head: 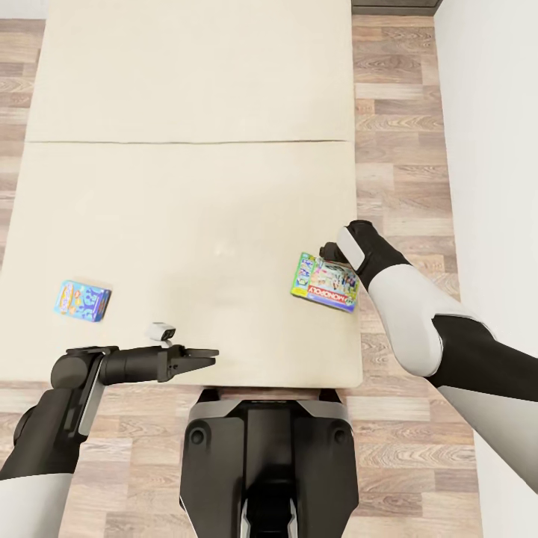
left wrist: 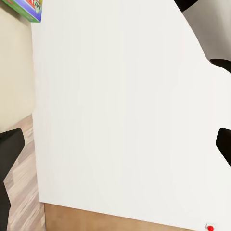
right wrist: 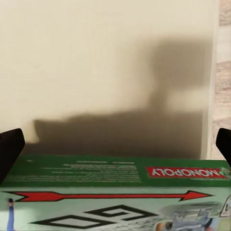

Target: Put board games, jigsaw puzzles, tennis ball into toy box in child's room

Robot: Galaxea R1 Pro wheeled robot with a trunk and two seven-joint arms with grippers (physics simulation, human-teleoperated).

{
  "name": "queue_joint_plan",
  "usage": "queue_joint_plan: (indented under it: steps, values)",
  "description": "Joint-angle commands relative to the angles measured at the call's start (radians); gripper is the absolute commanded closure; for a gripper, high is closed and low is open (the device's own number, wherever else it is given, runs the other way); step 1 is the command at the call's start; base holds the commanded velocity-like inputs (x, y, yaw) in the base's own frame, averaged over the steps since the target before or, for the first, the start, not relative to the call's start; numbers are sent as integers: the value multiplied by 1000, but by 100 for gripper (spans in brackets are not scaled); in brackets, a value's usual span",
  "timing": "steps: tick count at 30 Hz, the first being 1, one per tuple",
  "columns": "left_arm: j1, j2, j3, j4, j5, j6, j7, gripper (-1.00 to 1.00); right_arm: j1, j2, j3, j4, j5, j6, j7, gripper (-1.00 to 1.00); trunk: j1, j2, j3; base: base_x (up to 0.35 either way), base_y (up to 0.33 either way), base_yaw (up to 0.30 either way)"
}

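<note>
You face the bed (head: pixel 187 209), its beige mattress set on a wood-plank floor (head: pixel 400 149) with a white wall (head: pixel 493 112) along the right side. Your Monopoly board game (head: pixel 324 282) lies at the bed's right edge near its front corner, with the right gripper (head: pixel 333 252) at its far edge and the fingers (right wrist: pixel 10 149) spread wide to either side of the box, not closed on it. The small blue board game (head: pixel 82 300) sits near the left edge, and your left gripper (head: pixel 196 357) hovers above the front edge, well apart from both, jaws wide open and holding nothing.
</note>
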Motion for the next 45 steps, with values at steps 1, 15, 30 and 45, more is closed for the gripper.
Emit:
queue_joint_plan:
  steps: [1,15,30,45]
  values:
    - [0,0,0,0,-1,11,-4,-100,0,0,-1,-1,-10,2,-8,-100,1,-2,-1,-60,0,0]
    - [0,0,0,1,-1,11,-4,-100,0,0,-2,-1,-10,2,-8,-100,1,-2,-1,-112,0,0]
    - [0,0,0,1,-1,11,-4,-100,0,-1,-3,-1,-10,0,-8,-100,1,-2,-1,-130,0,0]
    - [0,0,0,1,-1,12,-4,-100,0,0,-3,-1,-9,0,-8,-100,1,-2,-1,-130,3,0]
